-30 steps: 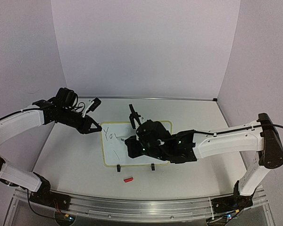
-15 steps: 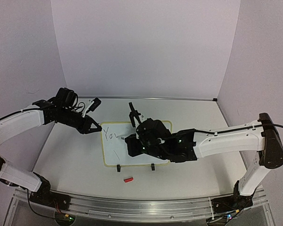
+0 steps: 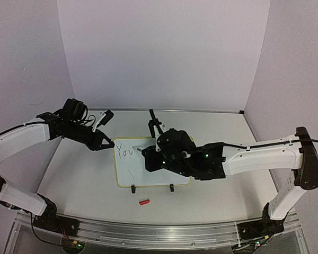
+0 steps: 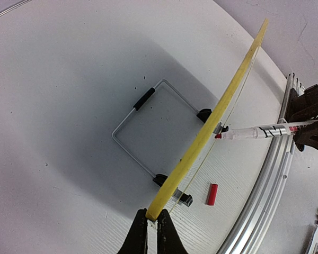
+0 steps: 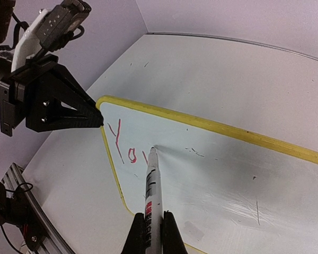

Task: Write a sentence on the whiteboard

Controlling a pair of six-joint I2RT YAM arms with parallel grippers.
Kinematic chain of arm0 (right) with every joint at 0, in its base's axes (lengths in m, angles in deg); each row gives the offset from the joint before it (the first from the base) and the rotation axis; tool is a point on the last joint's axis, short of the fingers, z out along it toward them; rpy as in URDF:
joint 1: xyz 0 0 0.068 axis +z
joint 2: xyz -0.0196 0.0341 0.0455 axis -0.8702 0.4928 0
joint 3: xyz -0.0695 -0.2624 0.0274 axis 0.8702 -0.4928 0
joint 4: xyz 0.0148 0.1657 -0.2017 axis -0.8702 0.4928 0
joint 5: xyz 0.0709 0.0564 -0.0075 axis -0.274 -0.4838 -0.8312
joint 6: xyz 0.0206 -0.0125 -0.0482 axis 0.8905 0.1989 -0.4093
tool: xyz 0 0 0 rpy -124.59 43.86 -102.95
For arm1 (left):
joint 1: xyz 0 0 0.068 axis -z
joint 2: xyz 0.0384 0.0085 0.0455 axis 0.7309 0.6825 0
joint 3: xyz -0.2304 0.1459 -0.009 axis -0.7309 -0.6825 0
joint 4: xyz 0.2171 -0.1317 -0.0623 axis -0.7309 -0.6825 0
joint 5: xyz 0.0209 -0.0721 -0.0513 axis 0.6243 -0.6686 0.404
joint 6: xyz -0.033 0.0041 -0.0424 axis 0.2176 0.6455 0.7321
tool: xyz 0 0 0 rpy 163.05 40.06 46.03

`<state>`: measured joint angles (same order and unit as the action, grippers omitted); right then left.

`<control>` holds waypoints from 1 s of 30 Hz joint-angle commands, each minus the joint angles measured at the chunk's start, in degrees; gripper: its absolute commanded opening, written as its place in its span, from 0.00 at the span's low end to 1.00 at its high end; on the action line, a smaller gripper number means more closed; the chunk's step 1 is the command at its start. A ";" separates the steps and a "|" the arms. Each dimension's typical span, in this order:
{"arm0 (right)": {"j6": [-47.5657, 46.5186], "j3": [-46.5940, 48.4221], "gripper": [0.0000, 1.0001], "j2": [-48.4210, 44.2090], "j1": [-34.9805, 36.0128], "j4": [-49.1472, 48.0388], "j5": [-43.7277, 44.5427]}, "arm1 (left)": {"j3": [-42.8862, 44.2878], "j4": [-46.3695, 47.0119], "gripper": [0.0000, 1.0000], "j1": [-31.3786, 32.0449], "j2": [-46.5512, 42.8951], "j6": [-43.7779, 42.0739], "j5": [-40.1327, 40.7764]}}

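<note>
The whiteboard [image 3: 128,172] with its yellow frame stands tilted on the table. Red handwriting [image 3: 128,152] at its upper left reads "You"; in the right wrist view [image 5: 124,145] "Yo" and one further stroke show. My left gripper [image 3: 110,144] is shut on the board's upper left corner; in the left wrist view [image 4: 148,227] its jaws pinch the yellow edge [image 4: 212,121]. My right gripper [image 3: 148,157] is shut on a white marker [image 5: 151,185], gripper [image 5: 150,225], whose tip touches the board just right of the writing. The marker also shows in the left wrist view [image 4: 259,132].
A red marker cap [image 3: 143,201] lies on the table in front of the board, also in the left wrist view [image 4: 212,194]. Black clip feet [image 3: 171,187] and a wire stand [image 4: 143,127] prop the board. A metal rail [image 3: 148,230] runs along the near edge. Walls enclose three sides.
My right gripper has shifted a little right and toward the back with the marker, and the third letter has been added after "Yo". The left arm has not moved.
</note>
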<state>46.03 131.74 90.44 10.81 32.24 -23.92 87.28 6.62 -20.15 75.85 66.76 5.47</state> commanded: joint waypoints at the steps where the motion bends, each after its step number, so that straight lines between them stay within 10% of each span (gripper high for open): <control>1: 0.32 0.51 0.00 -0.50 -0.24 -1.40 0.29 | 0.91 -1.99 0.00 0.45 -0.24 -0.64 1.11; 30: 3.43 -0.73 0.00 1.53 -0.21 2.31 -1.06 | 0.80 -2.00 0.00 0.55 -0.58 -0.54 1.29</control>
<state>48.13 131.71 91.55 10.81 33.16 -24.74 87.27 6.62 -20.11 75.85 66.76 5.51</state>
